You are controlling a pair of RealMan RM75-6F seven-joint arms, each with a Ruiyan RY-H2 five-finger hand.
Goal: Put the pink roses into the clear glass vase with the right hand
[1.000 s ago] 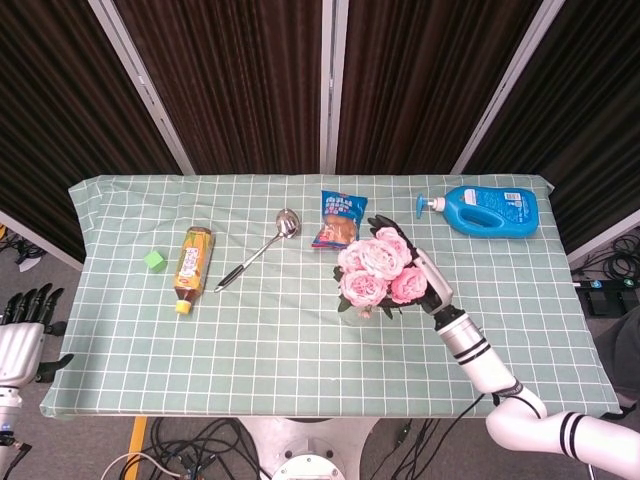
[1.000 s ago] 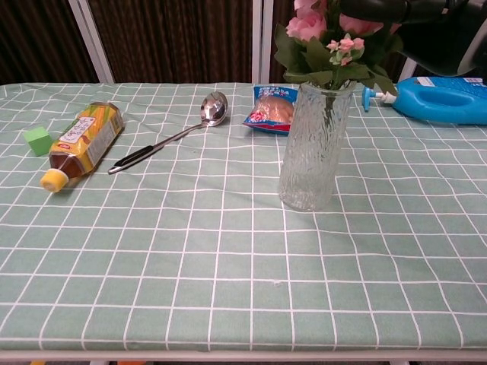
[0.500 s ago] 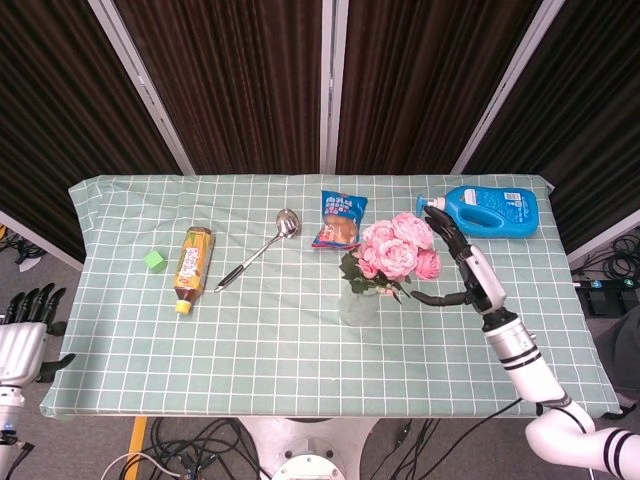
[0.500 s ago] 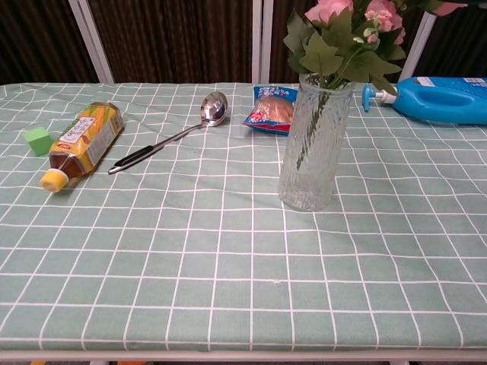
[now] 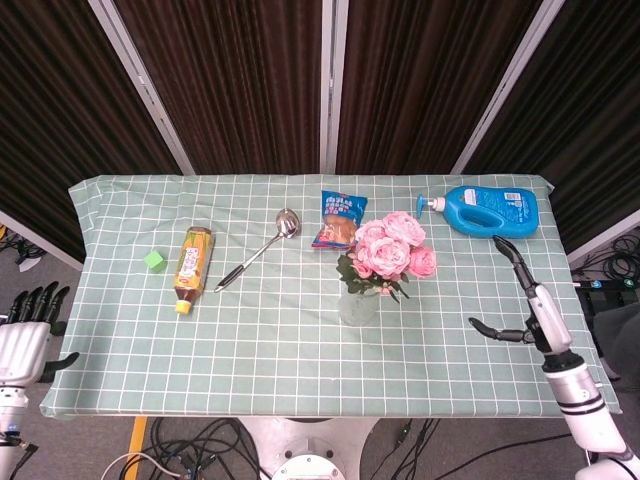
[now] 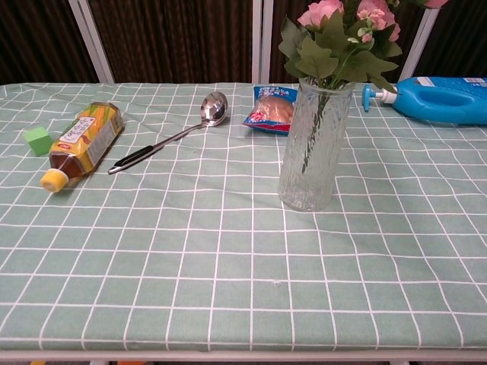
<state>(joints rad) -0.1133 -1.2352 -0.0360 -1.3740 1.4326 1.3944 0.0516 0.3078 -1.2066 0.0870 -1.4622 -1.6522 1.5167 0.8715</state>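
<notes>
The pink roses (image 5: 391,245) stand in the clear glass vase (image 5: 358,305) near the middle of the table, blooms leaning a little to the right. In the chest view the stems and green leaves sit inside the ribbed vase (image 6: 310,148), with the roses (image 6: 342,17) at the top edge. My right hand (image 5: 526,298) is well to the right of the vase, near the table's right edge, fingers spread and holding nothing. My left hand (image 5: 25,330) hangs off the table's left front corner, fingers apart and empty.
A blue detergent bottle (image 5: 488,210) lies at the back right. A snack packet (image 5: 340,219) lies just behind the vase. A metal ladle (image 5: 258,251), a tea bottle (image 5: 193,268) and a small green cube (image 5: 154,260) lie on the left half of the checked cloth (image 5: 300,360).
My right hand let go of the roses and drew away to the right, toward the table edge. The roses settled in the vase. The left hand stayed put.
</notes>
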